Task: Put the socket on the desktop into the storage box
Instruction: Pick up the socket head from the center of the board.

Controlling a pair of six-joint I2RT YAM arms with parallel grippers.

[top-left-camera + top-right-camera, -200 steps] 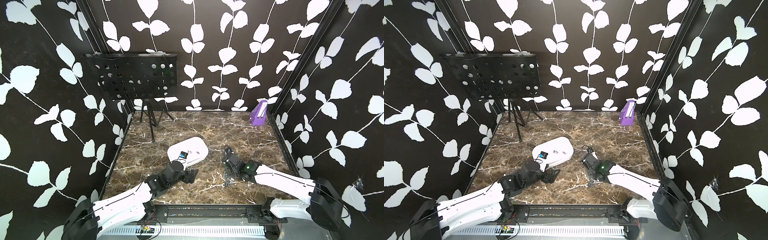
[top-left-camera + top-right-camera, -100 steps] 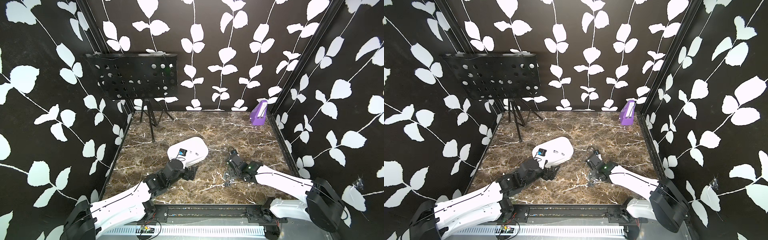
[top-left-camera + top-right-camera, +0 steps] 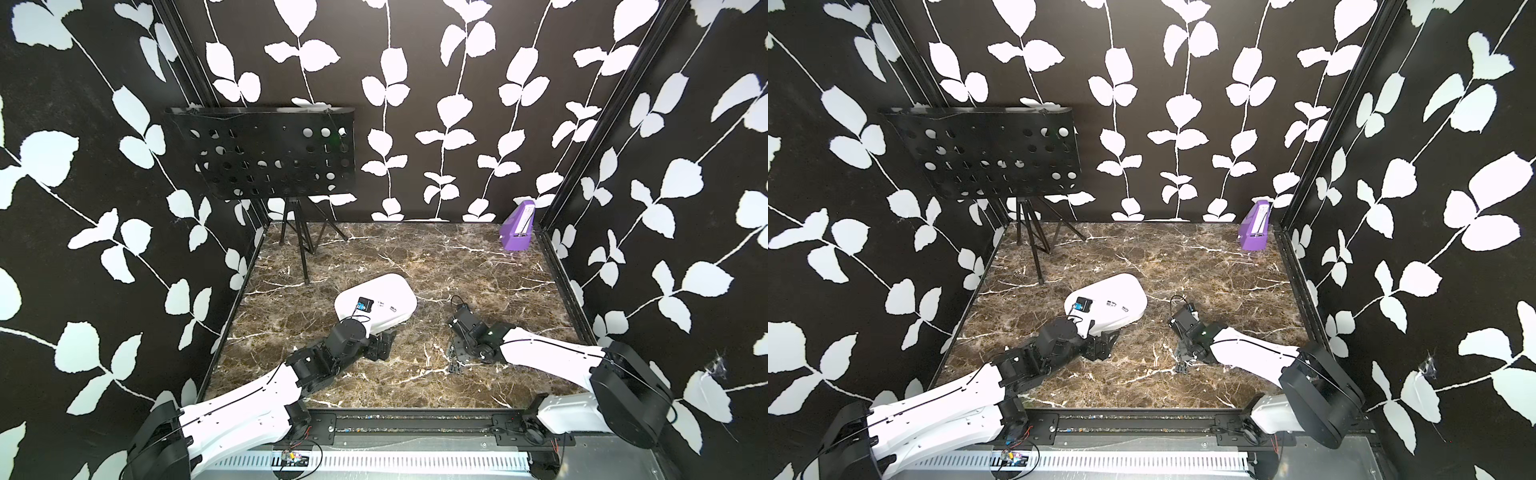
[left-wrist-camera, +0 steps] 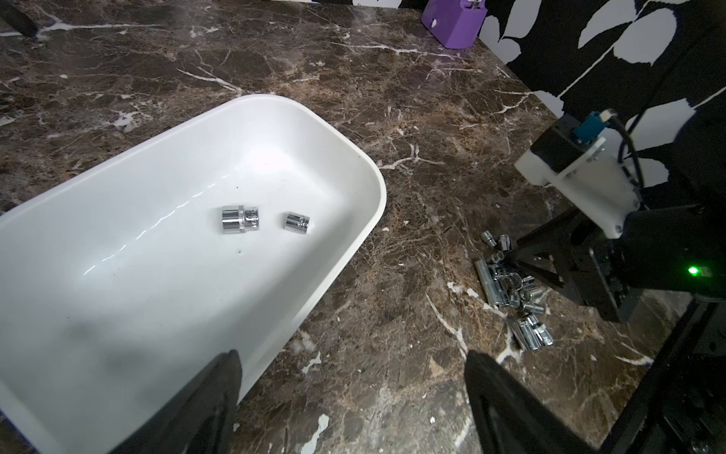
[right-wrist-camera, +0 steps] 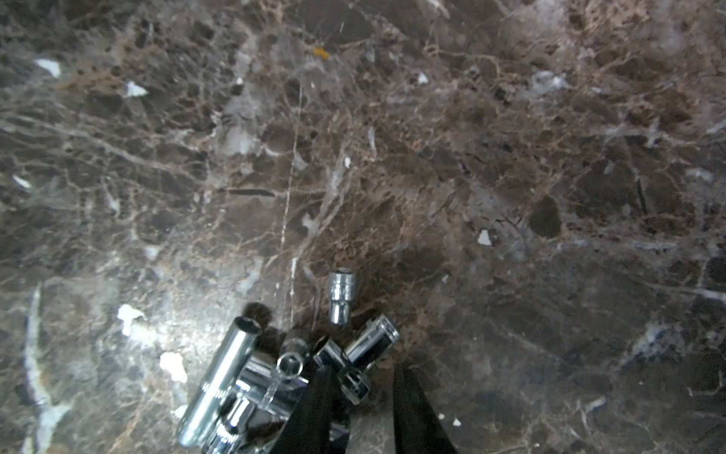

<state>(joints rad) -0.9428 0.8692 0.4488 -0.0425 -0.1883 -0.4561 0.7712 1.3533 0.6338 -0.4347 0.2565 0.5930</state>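
Observation:
The white storage box (image 3: 376,301) (image 3: 1106,299) lies mid-table, and the left wrist view shows its rim (image 4: 365,243) with two chrome sockets (image 4: 239,219) (image 4: 296,223) inside. A heap of chrome sockets (image 3: 455,359) (image 3: 1183,359) (image 4: 510,287) (image 5: 251,377) lies on the marble to its right. My right gripper (image 3: 454,349) (image 5: 361,389) points down into that heap. Its jaws stand narrow around a small socket (image 5: 355,383), which touches one finger with a gap to the other. My left gripper (image 3: 382,345) (image 4: 353,377) hangs open beside the box's near edge, holding nothing.
A small purple box (image 3: 517,230) (image 3: 1254,230) stands in the back right corner. A black perforated music stand (image 3: 266,156) on a tripod (image 3: 303,249) occupies the back left. Leaf-patterned walls close in three sides.
The right gripper has come down into the socket heap and its jaws have narrowed. The left arm has barely moved.

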